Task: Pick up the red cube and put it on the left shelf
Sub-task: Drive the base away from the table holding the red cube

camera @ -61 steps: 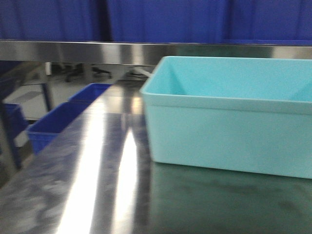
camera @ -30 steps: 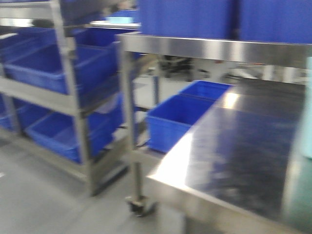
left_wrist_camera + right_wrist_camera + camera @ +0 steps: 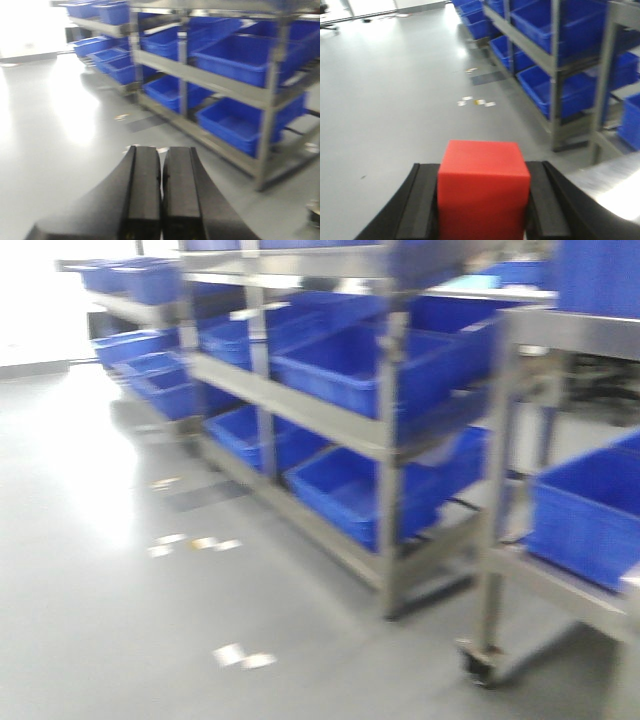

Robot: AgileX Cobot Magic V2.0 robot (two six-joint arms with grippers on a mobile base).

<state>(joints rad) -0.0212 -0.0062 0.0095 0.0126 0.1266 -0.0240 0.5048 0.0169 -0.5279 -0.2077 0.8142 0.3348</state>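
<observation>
Right wrist-mounted view showed the right gripper [image 3: 482, 172] pinching the red cube [image 3: 482, 195] between its pads, above wide open grey floor [image 3: 395, 100]. The left gripper [image 3: 161, 150] had its fingers pressed together with nothing between them. The left shelf [image 3: 300, 410], carrying blue crates [image 3: 350, 365], stood along the floor's right edge, well apart from the cube.

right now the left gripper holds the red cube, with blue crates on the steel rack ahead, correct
No: the right gripper holds the red cube, per the right wrist view. The left gripper is shut, empty. Blue crates do sit on the steel rack.
</observation>
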